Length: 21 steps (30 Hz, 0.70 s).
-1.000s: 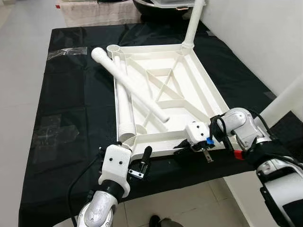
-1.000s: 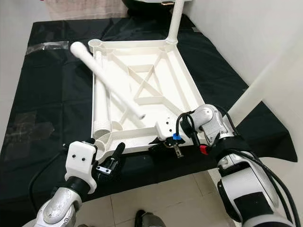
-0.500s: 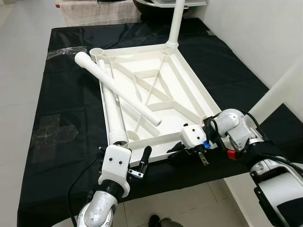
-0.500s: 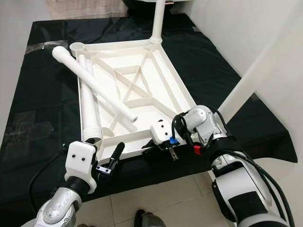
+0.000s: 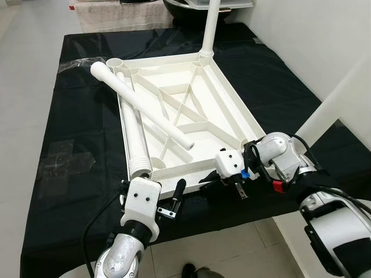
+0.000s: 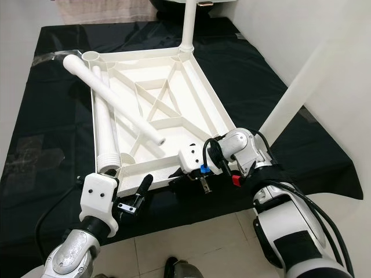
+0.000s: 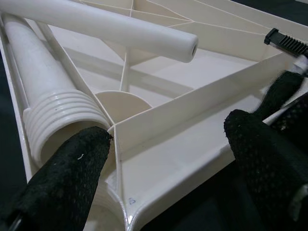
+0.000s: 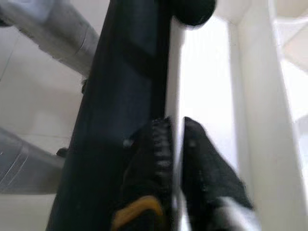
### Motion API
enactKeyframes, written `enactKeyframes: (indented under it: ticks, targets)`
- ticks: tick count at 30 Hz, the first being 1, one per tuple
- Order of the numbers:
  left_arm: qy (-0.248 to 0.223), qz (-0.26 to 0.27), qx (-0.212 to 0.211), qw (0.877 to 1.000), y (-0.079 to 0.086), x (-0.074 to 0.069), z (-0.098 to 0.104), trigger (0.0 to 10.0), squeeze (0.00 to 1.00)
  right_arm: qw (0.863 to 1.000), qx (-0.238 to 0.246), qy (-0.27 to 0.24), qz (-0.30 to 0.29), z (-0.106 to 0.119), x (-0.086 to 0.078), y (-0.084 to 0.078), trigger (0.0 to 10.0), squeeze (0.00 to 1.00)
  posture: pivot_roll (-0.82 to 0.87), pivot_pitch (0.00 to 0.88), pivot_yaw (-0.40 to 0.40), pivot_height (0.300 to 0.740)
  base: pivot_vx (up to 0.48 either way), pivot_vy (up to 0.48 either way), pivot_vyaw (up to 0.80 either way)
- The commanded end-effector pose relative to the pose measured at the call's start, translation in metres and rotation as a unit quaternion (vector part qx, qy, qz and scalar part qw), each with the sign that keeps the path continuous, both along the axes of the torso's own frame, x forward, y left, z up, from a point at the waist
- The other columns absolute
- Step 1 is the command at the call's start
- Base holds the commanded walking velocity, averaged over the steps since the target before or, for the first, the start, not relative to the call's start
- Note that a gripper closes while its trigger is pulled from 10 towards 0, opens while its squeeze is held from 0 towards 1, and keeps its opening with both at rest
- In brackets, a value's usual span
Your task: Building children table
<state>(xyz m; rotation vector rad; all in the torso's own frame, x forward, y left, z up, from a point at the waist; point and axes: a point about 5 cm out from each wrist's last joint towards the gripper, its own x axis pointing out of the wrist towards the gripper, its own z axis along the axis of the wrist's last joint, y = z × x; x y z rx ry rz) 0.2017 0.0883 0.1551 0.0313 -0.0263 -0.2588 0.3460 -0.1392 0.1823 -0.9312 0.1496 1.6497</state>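
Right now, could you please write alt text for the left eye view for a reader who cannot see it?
An upside-down white plastic children's tabletop lies on a black cloth-covered table, with the right gripper pinching its near rim. Two loose white plastic table legs lie in it, one leg stands upright at its far corner, and the open left gripper is at its near left corner.

Tabletop (image 5: 191,110): one lying upside down | legs: two lying loose (image 5: 142,108) (image 5: 134,139), two standing screwed in (image 5: 210,26) (image 5: 330,110) | grippers working: two (image 5: 174,200) (image 5: 223,180)
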Motion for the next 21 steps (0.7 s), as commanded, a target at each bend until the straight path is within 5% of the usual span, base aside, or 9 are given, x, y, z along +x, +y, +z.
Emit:
enactKeyframes:
  ticks: [1,4,5,7,8,21]
  targets:
    - [0.007,-0.002,0.001,1.000,0.000,-0.003,-0.002,10.0,0.00,1.000,0.026,-0.013,0.002,0.012,0.003,0.007,10.0,1.00,0.04,0.200,-0.095,0.740,0.000,0.000,0.00]
    - [0.007,-0.002,0.001,1.000,0.000,-0.003,-0.002,10.0,0.00,0.999,0.040,-0.013,0.005,0.013,0.003,0.008,10.0,1.00,0.05,0.201,-0.094,0.740,0.000,0.000,0.00]
    - [0.008,-0.002,0.001,1.000,0.000,-0.002,-0.002,10.0,0.00,0.999,0.041,-0.013,0.004,0.013,0.003,0.008,10.0,0.80,0.05,0.201,-0.094,0.740,0.000,0.000,0.00]
    - [0.007,-0.002,0.001,1.000,0.000,-0.002,-0.002,10.0,0.00,0.999,0.039,-0.011,0.007,0.013,0.002,0.008,10.0,0.80,0.05,0.201,-0.094,0.740,0.000,0.000,0.00]
    - [0.008,-0.002,0.001,1.000,0.000,-0.002,-0.002,10.0,0.00,0.999,0.041,-0.007,0.001,0.014,0.003,0.008,10.0,0.00,0.05,0.201,-0.094,0.740,0.000,0.000,0.00]
    - [0.009,-0.002,0.001,1.000,0.000,-0.001,-0.003,10.0,0.00,0.999,0.029,0.045,0.003,0.035,0.003,-0.005,10.0,0.00,0.04,0.204,-0.091,0.740,0.000,0.000,0.00]
